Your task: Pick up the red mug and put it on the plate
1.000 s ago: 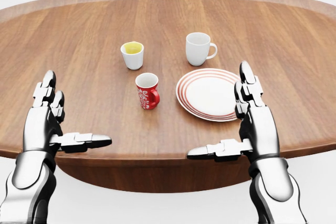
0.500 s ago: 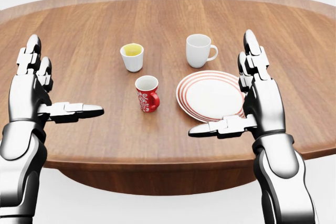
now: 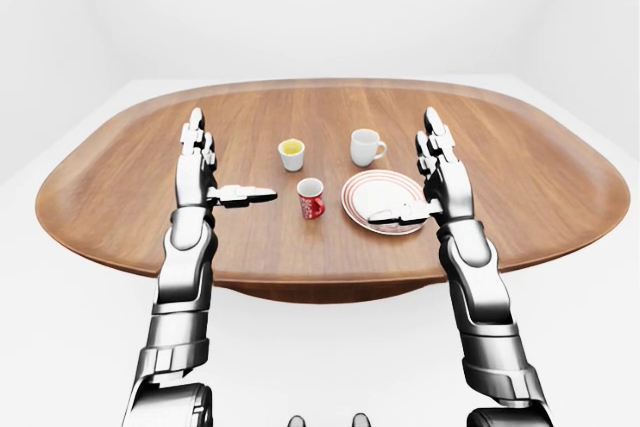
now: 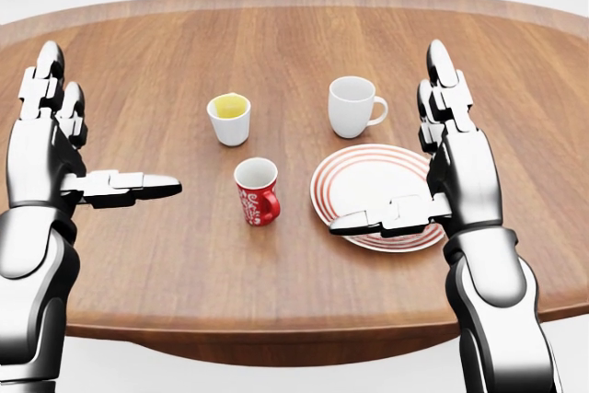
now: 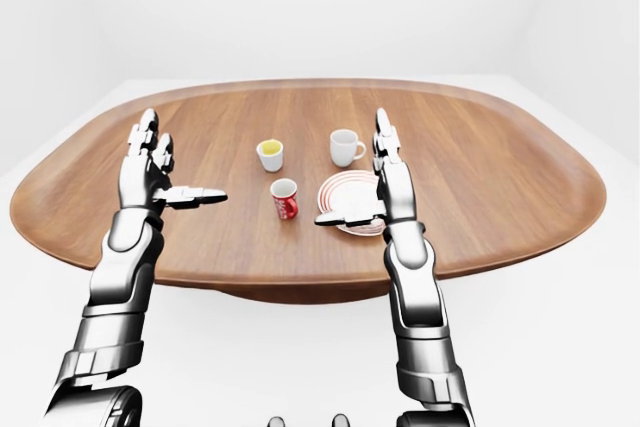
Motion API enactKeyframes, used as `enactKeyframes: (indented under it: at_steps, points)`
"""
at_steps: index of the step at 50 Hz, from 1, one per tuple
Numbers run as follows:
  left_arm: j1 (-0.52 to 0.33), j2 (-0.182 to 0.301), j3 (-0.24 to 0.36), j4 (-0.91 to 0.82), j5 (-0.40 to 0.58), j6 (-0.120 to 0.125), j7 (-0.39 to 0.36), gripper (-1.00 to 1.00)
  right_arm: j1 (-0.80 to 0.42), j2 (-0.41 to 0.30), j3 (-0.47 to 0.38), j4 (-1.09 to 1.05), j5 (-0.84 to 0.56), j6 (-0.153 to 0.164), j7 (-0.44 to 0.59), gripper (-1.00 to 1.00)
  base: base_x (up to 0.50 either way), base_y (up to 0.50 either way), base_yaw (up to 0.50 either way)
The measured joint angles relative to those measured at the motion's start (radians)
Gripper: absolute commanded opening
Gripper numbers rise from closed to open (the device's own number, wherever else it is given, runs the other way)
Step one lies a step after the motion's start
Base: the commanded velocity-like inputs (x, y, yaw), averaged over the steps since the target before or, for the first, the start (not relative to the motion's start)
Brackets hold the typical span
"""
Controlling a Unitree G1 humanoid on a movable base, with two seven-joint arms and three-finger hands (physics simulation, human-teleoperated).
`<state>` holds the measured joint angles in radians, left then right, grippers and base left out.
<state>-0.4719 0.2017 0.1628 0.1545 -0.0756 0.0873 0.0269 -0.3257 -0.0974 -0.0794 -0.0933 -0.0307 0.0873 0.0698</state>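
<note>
- While both of my hands hang open above the wooden table (image 4: 276, 255), the red mug (image 4: 256, 191) stands upright on the wood between them, untouched, a little to the left of the table's middle in the head view.
- My right hand (image 4: 442, 181) is spread wide: two fingers point up and away, and the thumb (image 4: 377, 220) lies level, reaching left over the near-left rim of the striped plate (image 4: 368, 177). It holds nothing.
- My left hand (image 4: 55, 163) is just as wide and empty, its thumb aimed right toward the mug but well apart from it.
- The relation that matters: the mug lies to the left of my right hand and slightly farther out, just beside the plate's left edge. My right thumb tip looks nearer to it than my left one, so I judge the right hand the better one for the grasp.
- The mug's long axis is vertical, mouth up. Its handle seems to face right and toward me, on the plate's side; a sideways wrap round the body should suit.
- Two distractors stand farther away: a small white cup with yellow inside (image 4: 229, 117) and a white mug (image 4: 353, 106). Neither blocks the way.
- The carry afterwards would be short, rightward onto the plate, which is bare.
</note>
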Motion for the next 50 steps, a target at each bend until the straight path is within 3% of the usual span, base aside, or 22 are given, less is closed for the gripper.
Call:
enactKeyframes:
  at_steps: [50]
  points:
    - [-0.005, 0.007, 0.009, -0.008, -0.015, 0.000, 0.007, 1.00, 0.016, 0.008, 0.010, -0.043, -0.023, 0.000, 0.019, 1.00, 0.23, 0.00, 0.00]
